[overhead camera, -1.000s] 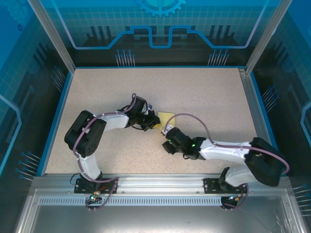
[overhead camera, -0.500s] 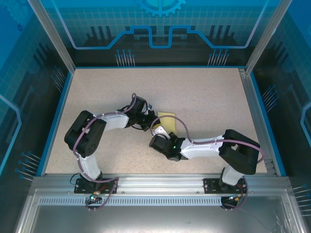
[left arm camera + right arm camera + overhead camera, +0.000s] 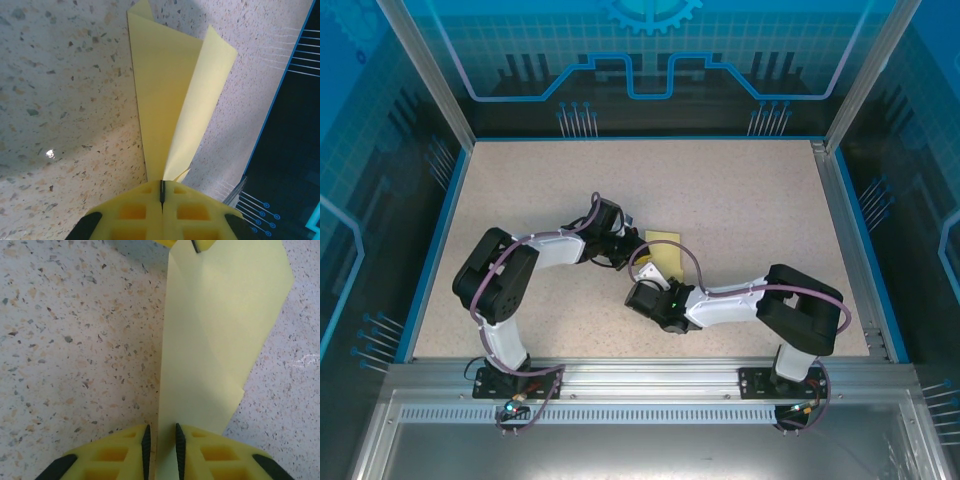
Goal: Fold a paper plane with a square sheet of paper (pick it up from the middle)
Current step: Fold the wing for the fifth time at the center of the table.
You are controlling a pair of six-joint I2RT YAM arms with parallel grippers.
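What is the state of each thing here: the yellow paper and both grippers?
yellow paper: partly folded, in overlapping layers.
left gripper: shut on the paper's narrow end.
right gripper: jaws narrowly apart, paper edge between them, not clamped.

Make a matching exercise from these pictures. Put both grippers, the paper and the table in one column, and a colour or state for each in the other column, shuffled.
Column one:
1. left gripper
2. right gripper
3. paper
4. table

Column two:
A. speckled beige
B. jaws a little apart, paper's edge between them
C. yellow, folded
D. jaws pressed together on the paper's narrow end

Pairs: 1-D, 2-B, 3-C, 4-A
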